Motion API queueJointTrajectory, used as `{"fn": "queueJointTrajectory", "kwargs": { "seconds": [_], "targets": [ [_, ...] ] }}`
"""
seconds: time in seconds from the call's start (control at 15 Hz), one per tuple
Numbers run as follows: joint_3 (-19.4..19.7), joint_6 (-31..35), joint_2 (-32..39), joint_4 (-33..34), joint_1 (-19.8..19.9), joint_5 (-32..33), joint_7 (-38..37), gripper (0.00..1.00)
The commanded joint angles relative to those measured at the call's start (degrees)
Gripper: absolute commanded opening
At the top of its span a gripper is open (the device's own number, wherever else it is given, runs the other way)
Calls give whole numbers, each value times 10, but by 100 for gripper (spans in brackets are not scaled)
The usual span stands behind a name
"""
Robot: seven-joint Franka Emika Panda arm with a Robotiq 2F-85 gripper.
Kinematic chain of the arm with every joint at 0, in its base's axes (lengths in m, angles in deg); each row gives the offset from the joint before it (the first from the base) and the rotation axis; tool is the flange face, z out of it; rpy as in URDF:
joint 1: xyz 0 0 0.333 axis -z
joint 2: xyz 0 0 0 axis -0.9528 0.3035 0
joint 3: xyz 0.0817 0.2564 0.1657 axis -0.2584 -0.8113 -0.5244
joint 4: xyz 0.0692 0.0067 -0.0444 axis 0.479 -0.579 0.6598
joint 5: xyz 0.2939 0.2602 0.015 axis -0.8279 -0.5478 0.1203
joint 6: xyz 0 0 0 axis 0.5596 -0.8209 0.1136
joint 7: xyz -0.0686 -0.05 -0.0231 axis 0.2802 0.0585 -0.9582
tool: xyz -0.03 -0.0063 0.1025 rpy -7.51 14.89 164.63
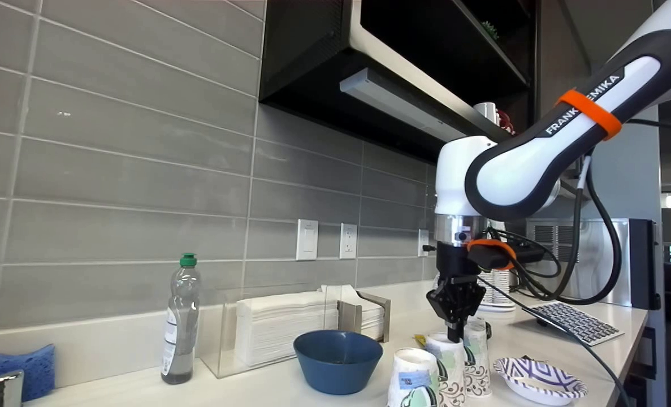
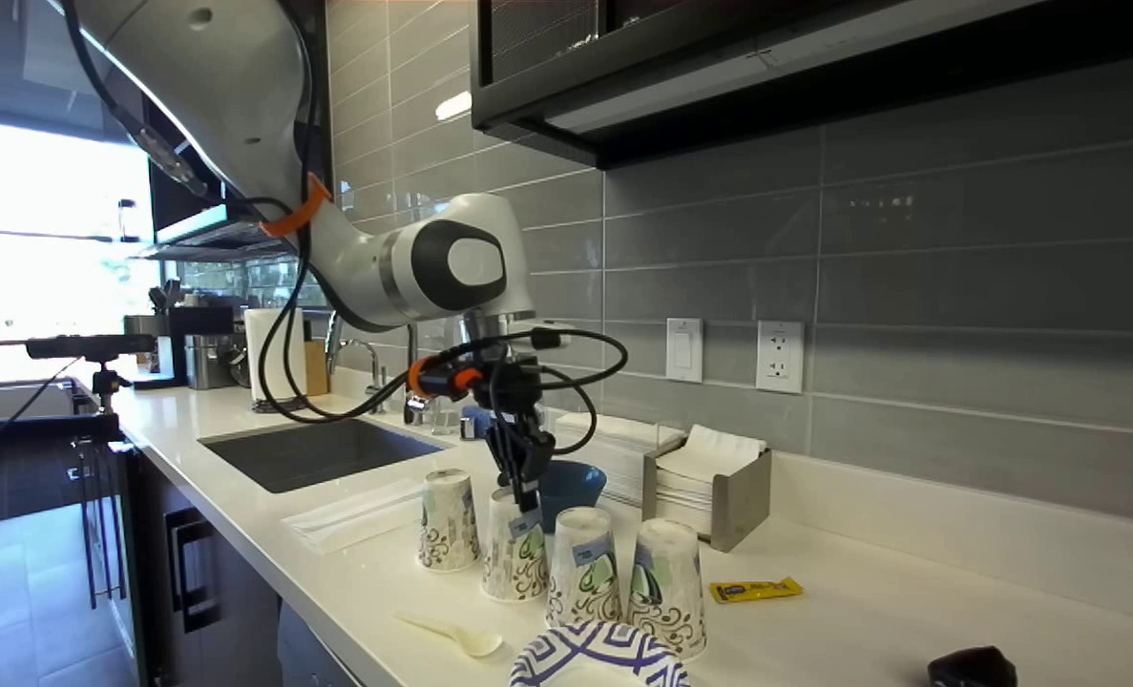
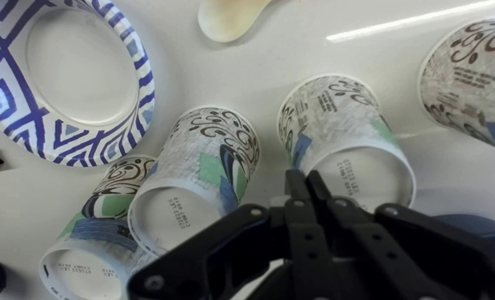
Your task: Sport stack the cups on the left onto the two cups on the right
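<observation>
Several patterned paper cups stand upside down in a row on the counter. In an exterior view they are the left-end cup [image 2: 449, 534], the second cup [image 2: 514, 563], the third cup [image 2: 582, 582] and the right-end cup [image 2: 666, 596]. In the wrist view the left-end cup [image 3: 472, 79] is at the right, the second cup [image 3: 330, 112] in the middle, the third cup [image 3: 205, 146] and right-end cup [image 3: 101, 225] at the left, close together. My gripper [image 3: 305, 173] is shut on the second cup's rim, one finger outside and one inside its recessed base. It also shows in an exterior view [image 1: 455, 333].
A blue bowl [image 1: 338, 362] stands behind the cups, near the napkin holder [image 2: 743, 501]. A patterned paper bowl [image 3: 145, 98] lies beside the right-end cups. A white spoon [image 2: 471, 641] lies near the counter's front edge. A yellow packet [image 2: 755, 590] lies right of the cups.
</observation>
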Motion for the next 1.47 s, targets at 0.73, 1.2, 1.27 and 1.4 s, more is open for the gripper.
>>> {"fn": "queueJointTrajectory", "kwargs": {
  "seconds": [0.73, 1.2, 1.27, 1.4],
  "targets": [
    [-25, -128, -112, 7, -6, 22, -35, 0],
    [-17, -100, -78, 8, -5, 0, -14, 0],
    [-17, -106, -89, 7, -2, 7, -17, 0],
    [-16, -115, -110, 6, 2, 13, -18, 0]
  ]
}}
